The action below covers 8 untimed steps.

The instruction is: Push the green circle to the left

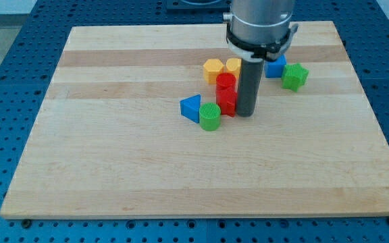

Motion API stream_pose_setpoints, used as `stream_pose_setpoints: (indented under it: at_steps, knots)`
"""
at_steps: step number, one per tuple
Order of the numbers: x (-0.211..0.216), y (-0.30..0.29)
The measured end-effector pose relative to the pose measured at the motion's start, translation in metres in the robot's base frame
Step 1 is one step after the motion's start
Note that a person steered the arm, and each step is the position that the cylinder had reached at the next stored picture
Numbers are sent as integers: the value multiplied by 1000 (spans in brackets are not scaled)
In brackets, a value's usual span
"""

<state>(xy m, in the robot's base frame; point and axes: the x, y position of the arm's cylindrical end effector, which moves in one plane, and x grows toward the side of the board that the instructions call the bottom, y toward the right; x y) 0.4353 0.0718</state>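
Our tip (pixel 246 113) rests on the pale wooden board (pixel 113 155), bare rod holding nothing, just right of the two red blocks (pixel 226 94). The ribbed green circle (pixel 210 117) touches the blue triangle (pixel 191 108) on its left. Behind sit yellow blocks (pixel 221 68), perhaps hexagonal, and a blue block (pixel 275 67) beside a green one (pixel 294 77).

Blue block (pixel 274 67) just right of rod

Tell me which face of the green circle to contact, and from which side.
Contact the green circle's right-hand curved wall and push toward the view's left. My tip sits to its right, beside the red block, which partly blocks that side. The blue triangle touches its upper left, so it will probably get shoved along.
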Motion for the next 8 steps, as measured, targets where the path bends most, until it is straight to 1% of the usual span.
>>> stream_pose_setpoints:
  at_steps: [2, 3, 4, 5, 7, 8]
  knots:
    - [-18, -2]
    - [-6, 3]
    - [26, 1]
    - [32, -25]
    - [31, -97]
    - [15, -97]
